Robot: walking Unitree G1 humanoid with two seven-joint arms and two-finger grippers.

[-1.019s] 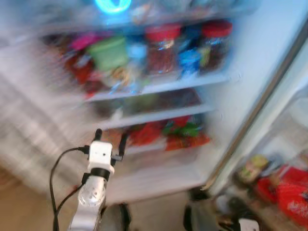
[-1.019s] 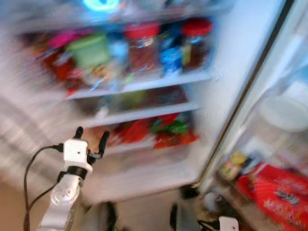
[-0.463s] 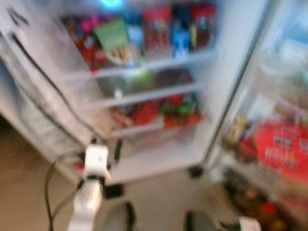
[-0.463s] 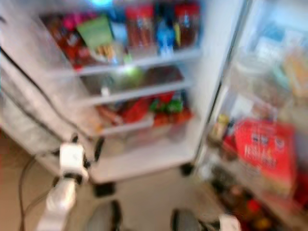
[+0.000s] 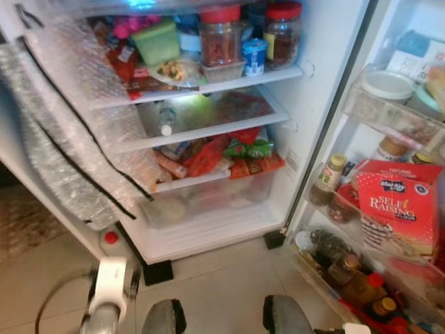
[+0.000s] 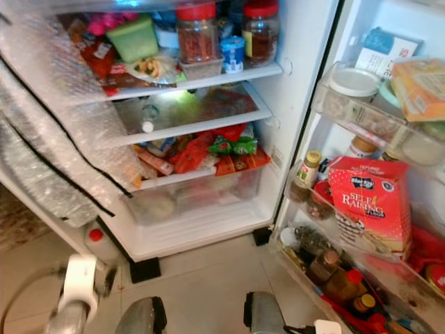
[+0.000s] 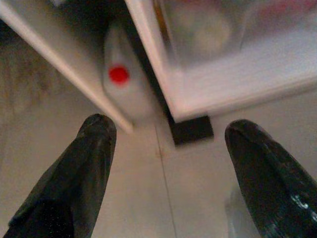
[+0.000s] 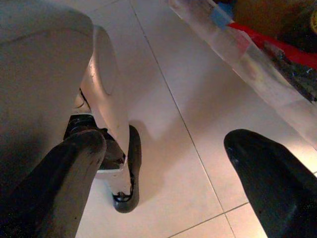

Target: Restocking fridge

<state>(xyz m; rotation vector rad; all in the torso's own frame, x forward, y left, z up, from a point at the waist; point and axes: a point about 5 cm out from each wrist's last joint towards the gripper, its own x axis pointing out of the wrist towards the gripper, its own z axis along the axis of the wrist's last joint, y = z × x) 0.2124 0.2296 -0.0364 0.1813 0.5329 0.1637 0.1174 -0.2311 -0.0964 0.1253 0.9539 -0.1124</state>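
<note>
Here you face the open fridge (image 5: pixel 306 104), its shelves packed: two red-lidded jars (image 5: pixel 221 35) and a green tub (image 5: pixel 157 42) on the top shelf, red and green packets (image 5: pixel 236 154) lower down, a clear drawer (image 5: pixel 208 202) at the bottom. Bubble wrap (image 5: pixel 76 139) hangs along the fridge's left side. To your right the open door (image 6: pixel 361 209) holds a red self-raising flour box (image 6: pixel 368 202), small bottles (image 6: pixel 304 170) and a white lidded tub (image 6: pixel 353 82).

From the head views your left gripper (image 5: pixel 111 278) sits low above the tiled floor (image 5: pixel 222 278), below and in front of the fridge's bottom left corner. Its wrist view adds what the head misses: both black fingers (image 7: pixel 84 168) spread wide with nothing between them, pointed at a white jug with a red cap (image 7: pixel 121 84) tucked beside the fridge base.

The right wrist view shows your right gripper (image 8: pixel 163 163) also spread and empty, hanging over the floor beside the robot's foot (image 8: pixel 124 173), near the door's lowest rack (image 8: pixel 257 64).
</note>
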